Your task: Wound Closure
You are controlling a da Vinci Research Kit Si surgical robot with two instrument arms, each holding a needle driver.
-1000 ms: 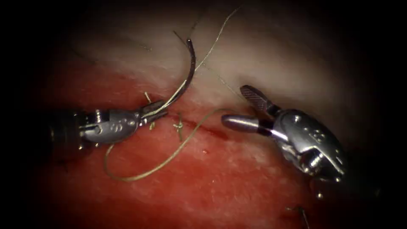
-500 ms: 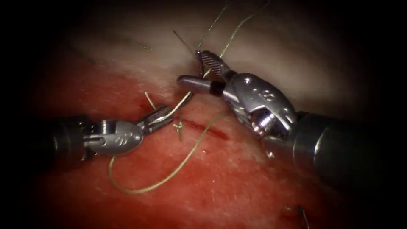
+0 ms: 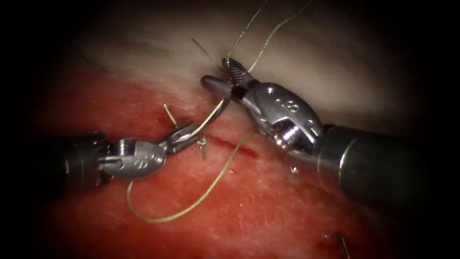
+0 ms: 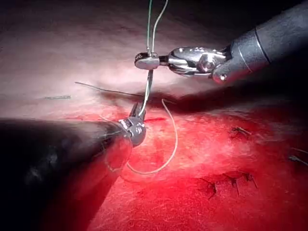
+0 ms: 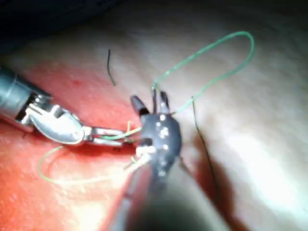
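The left tool (image 3: pixel 188 134) is clenched on the lower end of the curved needle (image 3: pixel 216 111), just left of the cut (image 3: pixel 235 145) in the tissue (image 3: pixel 268 201). From there the needle rises clear of the tissue, up and right, to the right tool (image 3: pixel 221 76). That tool's jaws stand slightly parted around the needle's upper end; I cannot tell whether they grip it. Thread (image 3: pixel 191 204) loops across the tissue below the cut, and two strands run upward past the right tool. A small knot (image 3: pixel 202 142) sits at the cut's left end, beside the left tool's tip.
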